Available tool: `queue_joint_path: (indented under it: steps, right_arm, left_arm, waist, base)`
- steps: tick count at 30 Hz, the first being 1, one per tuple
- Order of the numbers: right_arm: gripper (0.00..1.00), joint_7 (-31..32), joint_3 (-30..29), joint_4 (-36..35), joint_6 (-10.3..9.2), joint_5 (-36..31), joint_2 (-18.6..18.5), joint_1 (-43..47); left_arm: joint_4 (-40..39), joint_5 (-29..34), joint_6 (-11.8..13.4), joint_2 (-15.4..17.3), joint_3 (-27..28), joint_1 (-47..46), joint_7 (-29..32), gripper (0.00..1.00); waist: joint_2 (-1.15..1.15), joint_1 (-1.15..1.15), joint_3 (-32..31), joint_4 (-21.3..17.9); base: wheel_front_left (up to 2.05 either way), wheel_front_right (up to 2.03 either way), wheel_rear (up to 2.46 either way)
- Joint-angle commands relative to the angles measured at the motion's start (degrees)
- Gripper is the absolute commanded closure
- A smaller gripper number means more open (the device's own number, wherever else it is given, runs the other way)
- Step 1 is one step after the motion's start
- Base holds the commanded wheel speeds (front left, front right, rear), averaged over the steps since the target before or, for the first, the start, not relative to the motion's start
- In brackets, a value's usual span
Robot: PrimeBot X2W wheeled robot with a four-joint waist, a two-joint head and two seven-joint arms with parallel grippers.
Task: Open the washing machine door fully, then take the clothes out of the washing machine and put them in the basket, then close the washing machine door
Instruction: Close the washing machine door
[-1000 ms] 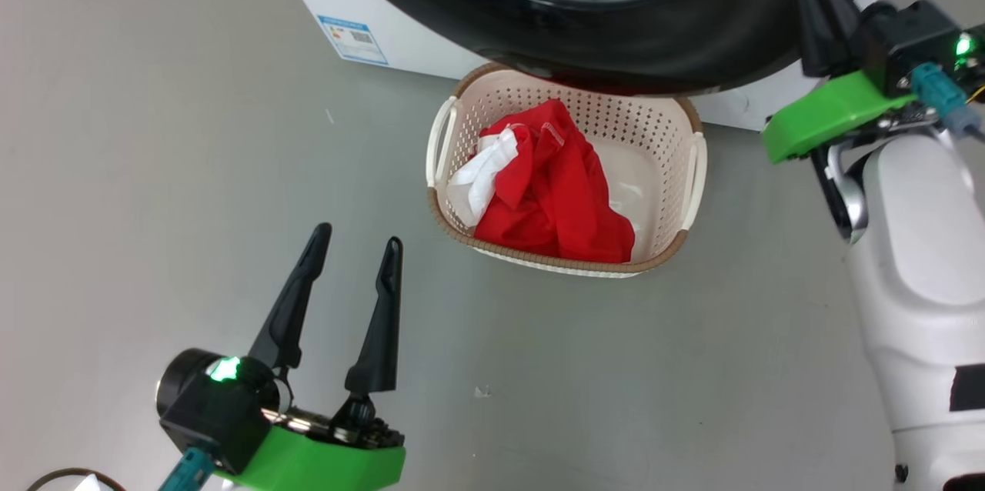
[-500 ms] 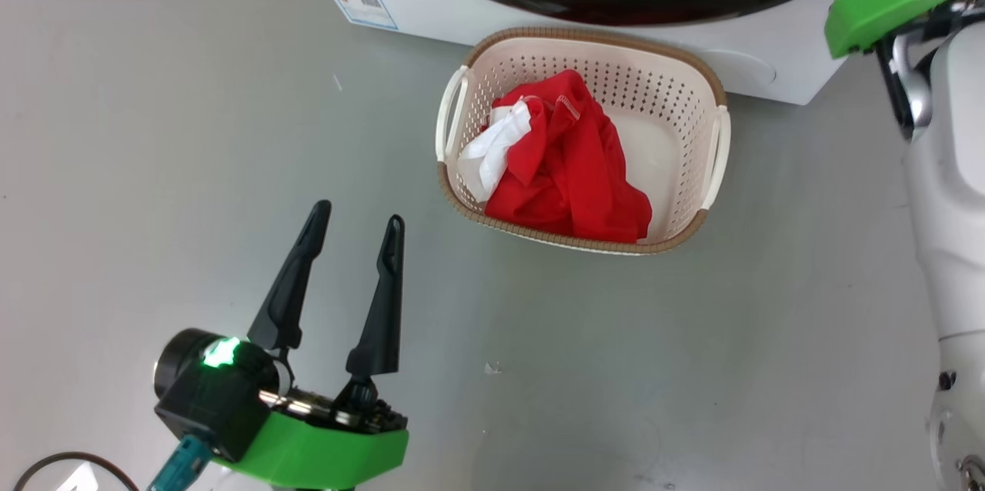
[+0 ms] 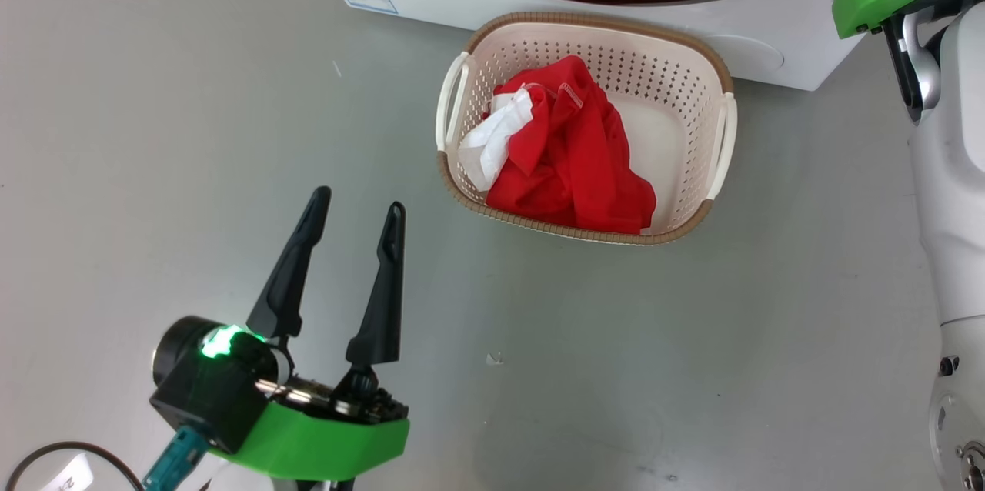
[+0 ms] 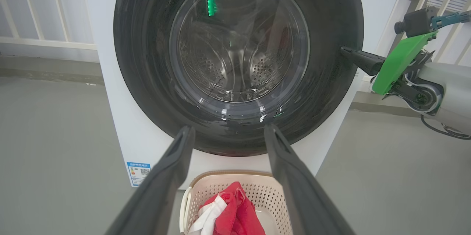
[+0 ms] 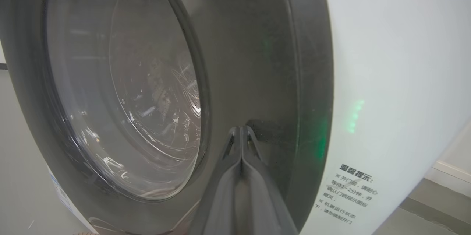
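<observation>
Grey floor (image 3: 154,129). Big white front-loading washing machine (image 4: 106,91) at far side. Its round door, glossy black rim and clear glass bowl (image 4: 239,39), shut flush. Small cream perforated plastic basket, brown rim (image 3: 677,68), on floor just before machine. Bright red and white fabric clothes (image 3: 573,160) heaped inside. Left fingers (image 3: 382,283) apart, empty, near-left of basket. Right fingers (image 5: 241,176) together, tips at door rim's right side.

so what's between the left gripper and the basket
Nothing: in the head view, bare grey floor is all that separates the open left gripper from the basket holding the red clothes.
</observation>
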Motion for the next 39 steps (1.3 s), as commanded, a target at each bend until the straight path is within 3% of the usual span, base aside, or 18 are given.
queue_joint_path:
  steps: [1,19,20,21,22,23,24,39]
  right_arm:
    - [1.0,0.1,0.0,-1.4,-0.14,-0.2,0.7,-1.2]
    - [1.0,0.1,6.4,-8.1,-0.14,6.3,3.1,8.3]
    - [0.89,0.1,6.8,-8.7,-0.14,6.8,3.2,9.3]
    - [0.69,0.1,7.3,-9.3,-0.14,7.3,3.4,10.3]
    - [0.59,0.1,7.7,-9.9,-0.14,7.8,3.5,11.3]
    - [0.22,0.1,8.0,-10.6,-0.14,8.3,3.5,12.3]
    - [0.0,0.1,8.3,-11.3,-0.14,8.6,3.6,13.4]
    - [0.0,0.1,8.1,-24.1,-0.14,14.3,3.9,30.3]
  left_arm:
    - [-1.8,-0.2,0.4,0.6,1.9,-1.3,-0.4,0.0]
    - [-3.0,0.0,1.5,0.6,3.0,-0.3,-0.4,0.0]
    - [-2.8,0.2,1.3,0.6,2.9,-0.2,-0.4,0.0]
    - [-2.5,0.6,1.0,0.6,2.8,-0.1,-0.4,0.0]
    - [-2.2,0.8,0.8,0.6,2.8,0.0,-0.4,0.0]
    - [-1.9,0.7,0.7,0.6,2.9,0.2,-0.4,0.0]
    - [-1.6,0.6,0.6,0.6,3.0,0.3,-0.4,0.0]
    - [0.7,1.1,0.3,0.6,4.6,3.3,-0.4,0.0]
  waist:
    - [0.0,0.0,-0.1,-0.1]
    - [0.0,0.0,-3.4,-3.4]
    - [0.0,0.0,-3.7,-3.7]
    - [0.0,0.0,-4.0,-4.0]
    - [0.0,0.0,-4.3,-4.3]
    - [0.0,0.0,-4.7,-4.7]
    - [0.0,0.0,-5.1,-5.0]
    - [0.0,0.0,-11.4,-9.8]
  base:
    - [0.0,0.0,0.0]
    - [0.0,0.0,0.0]
    - [0.0,0.0,0.0]
    - [0.0,0.0,0.0]
    - [0.0,0.0,0.0]
    - [0.0,0.0,0.0]
    - [0.0,0.0,0.0]
    - [0.0,0.0,0.0]
